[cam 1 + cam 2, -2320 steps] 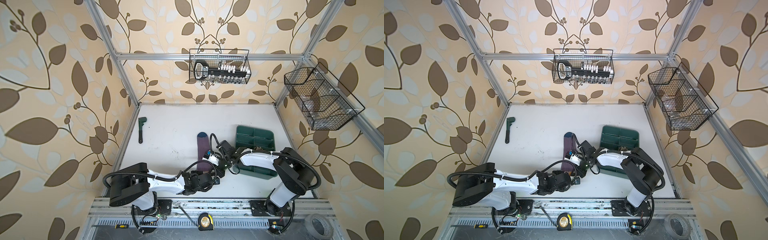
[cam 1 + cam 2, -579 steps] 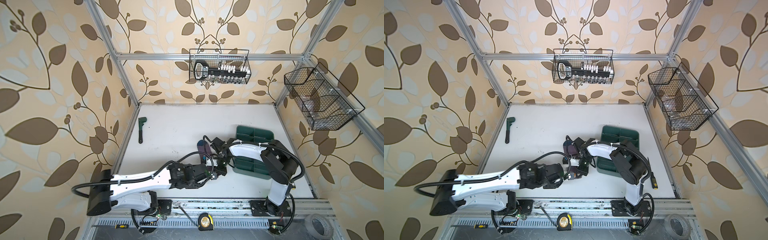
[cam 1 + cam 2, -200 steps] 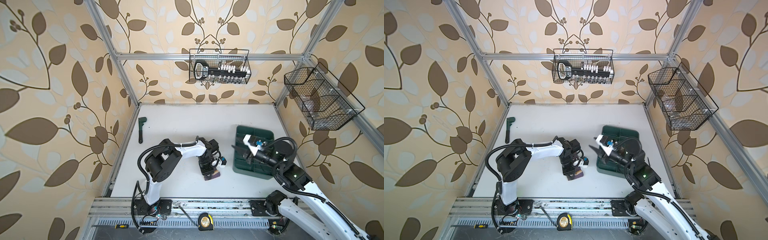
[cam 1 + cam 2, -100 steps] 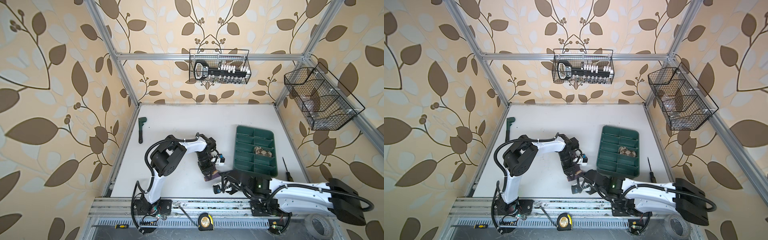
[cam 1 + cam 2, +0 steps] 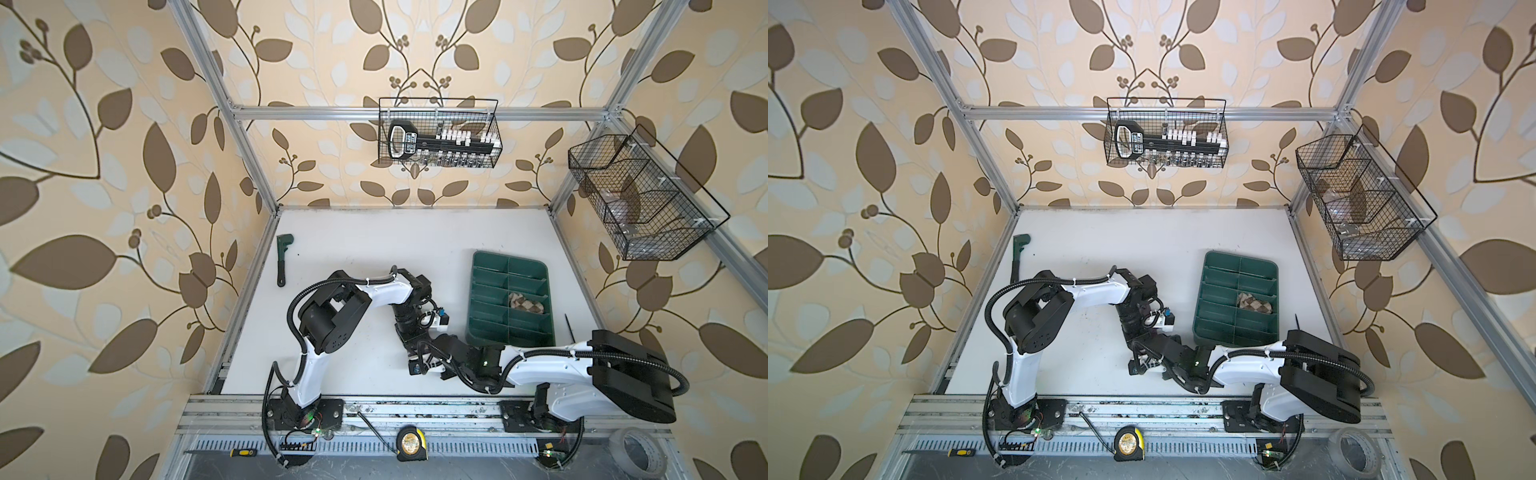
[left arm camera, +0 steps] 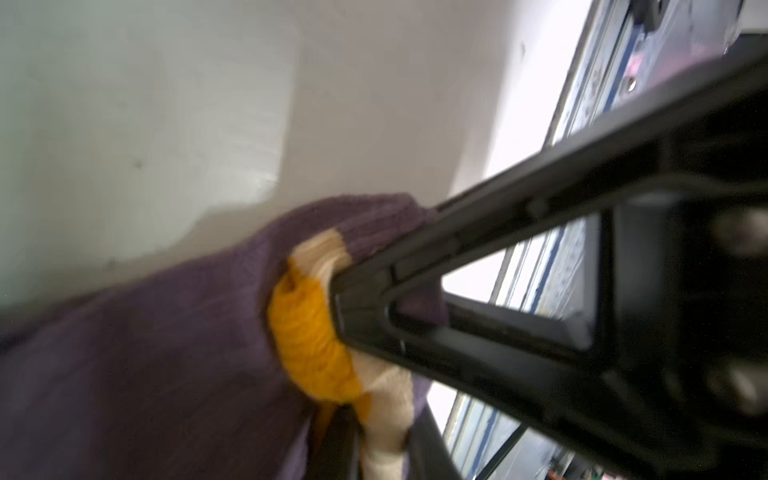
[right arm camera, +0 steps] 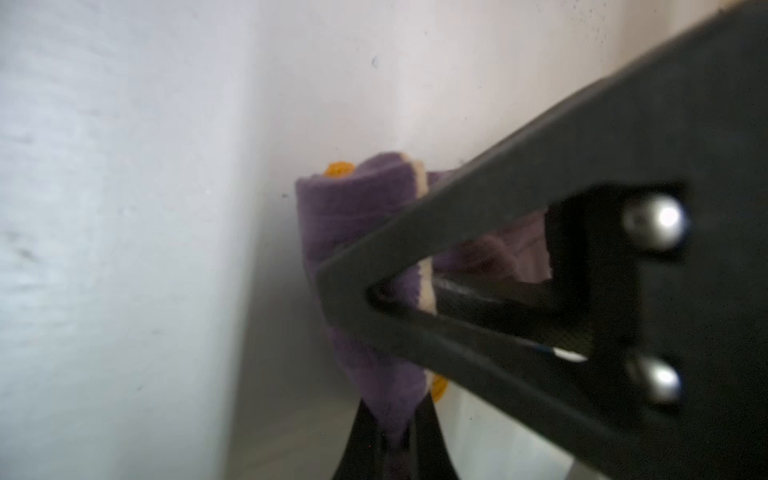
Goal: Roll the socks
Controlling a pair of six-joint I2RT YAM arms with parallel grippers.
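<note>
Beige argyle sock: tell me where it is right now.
In both top views the beige argyle sock sits inside the green tray on the right, in a right-column compartment about midway along.

a robotics lab cell, not a home for all its leaf-print wallpaper (image 5: 104,166): the paper sits on panels inside a bare aluminium frame (image 5: 415,113) (struts show at the back corners). a left arm (image 5: 382,293) and a right arm (image 5: 548,370) are bolted to a slotted rail (image 5: 415,409) beside a white tabletop (image 5: 374,249). a tape measure (image 5: 411,444), a screwdriver (image 5: 243,453) and a tape roll (image 5: 633,455) lie out front.
</note>
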